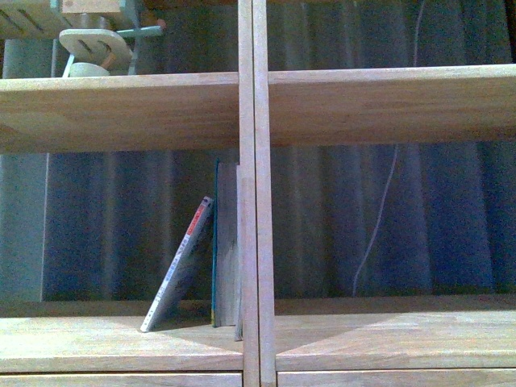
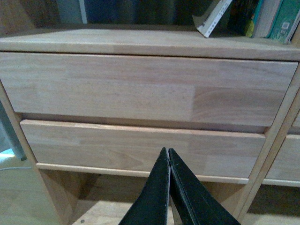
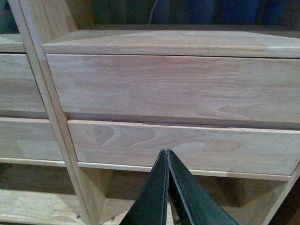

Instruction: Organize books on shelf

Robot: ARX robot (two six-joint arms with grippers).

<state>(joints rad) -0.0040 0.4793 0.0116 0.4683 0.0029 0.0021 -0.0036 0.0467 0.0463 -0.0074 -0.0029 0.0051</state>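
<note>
In the front view, a thin pale magazine-like book (image 1: 179, 266) with red marks on its spine leans to the right against a thicker book with a teal edge (image 1: 226, 242). That book stands upright against the shelf's central double upright (image 1: 256, 193). Both sit in the left compartment. In the left wrist view the thin book's lower corner (image 2: 213, 21) and teal books (image 2: 286, 21) show above the drawers. My left gripper (image 2: 168, 152) is shut and empty, low before the left drawer fronts (image 2: 140, 89). My right gripper (image 3: 166, 153) is shut and empty before the right drawer fronts (image 3: 178, 89).
A wooden toy (image 1: 93, 44) stands on the upper left shelf board (image 1: 121, 101). A white cable (image 1: 379, 218) hangs behind the right compartment. Below the drawers are open lower compartments (image 2: 93, 197). A dark curtain hangs behind the shelf.
</note>
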